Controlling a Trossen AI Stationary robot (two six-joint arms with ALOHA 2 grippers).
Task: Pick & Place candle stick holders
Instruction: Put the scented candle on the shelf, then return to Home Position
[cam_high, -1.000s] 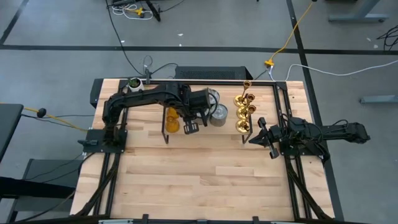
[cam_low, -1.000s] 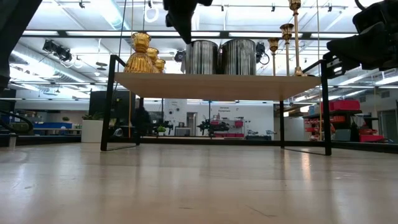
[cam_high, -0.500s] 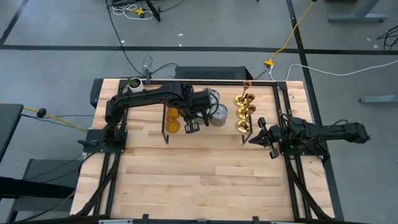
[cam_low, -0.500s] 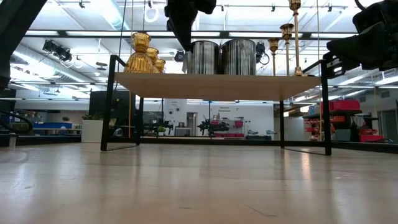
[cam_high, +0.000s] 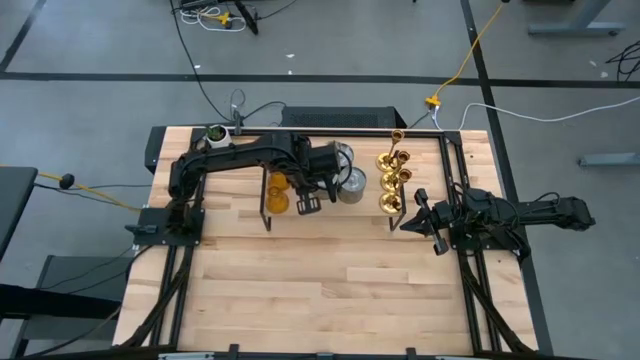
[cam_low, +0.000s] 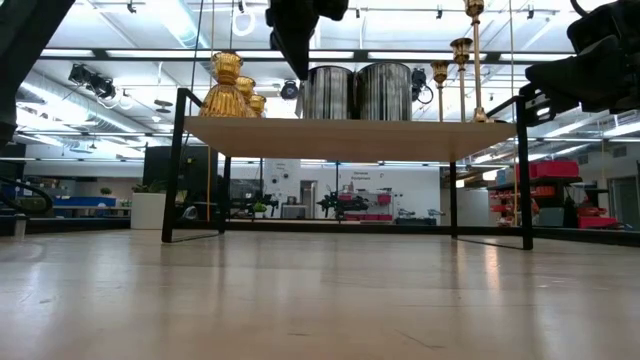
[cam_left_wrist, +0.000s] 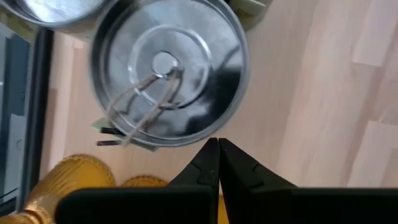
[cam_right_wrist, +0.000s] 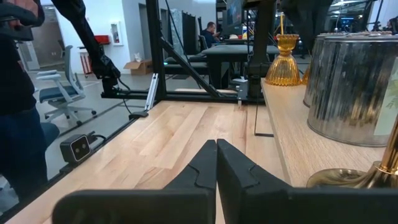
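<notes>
Both end effectors are pressed together, empty: left end effector beside the silver-grey metal can-shaped holder, right end effector beside the rack.

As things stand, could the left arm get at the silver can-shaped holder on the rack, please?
Probably yes. The left gripper hangs just beside the silver can-shaped holder, shut and empty, with nothing between them. It would have to open first, and the amber holders stand close beside.

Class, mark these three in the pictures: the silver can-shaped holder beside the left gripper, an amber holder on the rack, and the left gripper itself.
silver can-shaped holder (cam_left_wrist: 166, 70), left wrist view, top face.
amber holder (cam_low: 226, 90), low view, body.
left gripper (cam_left_wrist: 217, 152), left wrist view, between its shut fingertips.
</notes>
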